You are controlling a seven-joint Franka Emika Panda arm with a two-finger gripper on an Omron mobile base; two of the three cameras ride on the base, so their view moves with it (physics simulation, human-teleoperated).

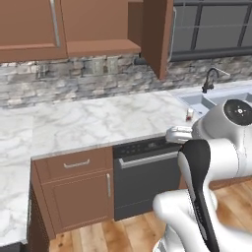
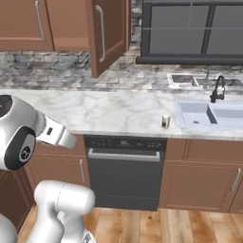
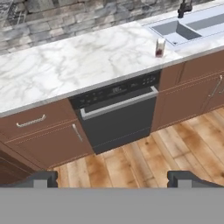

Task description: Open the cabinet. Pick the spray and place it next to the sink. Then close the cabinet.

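The cabinet (image 1: 157, 34) on the wall stands open, its door (image 2: 107, 33) swung out over the counter with a long silver handle on it. A small pale bottle with a red part, the spray (image 3: 160, 47), stands upright on the marble counter just left of the sink (image 3: 175, 30). It also shows as the spray (image 1: 189, 114) and the spray (image 2: 165, 121) beside the sink (image 2: 194, 113). My gripper (image 3: 116, 179) is open and holds nothing. It hangs back from the counter, above the wooden floor, well short of the spray.
A dark dishwasher (image 3: 118, 113) sits under the counter, between brown drawers (image 3: 30, 122) and lower doors (image 3: 192, 94). A dark curved faucet (image 2: 218, 88) rises behind the sink. A second cabinet door (image 1: 29, 24) at the left is shut. A window (image 2: 190, 28) is above the sink.
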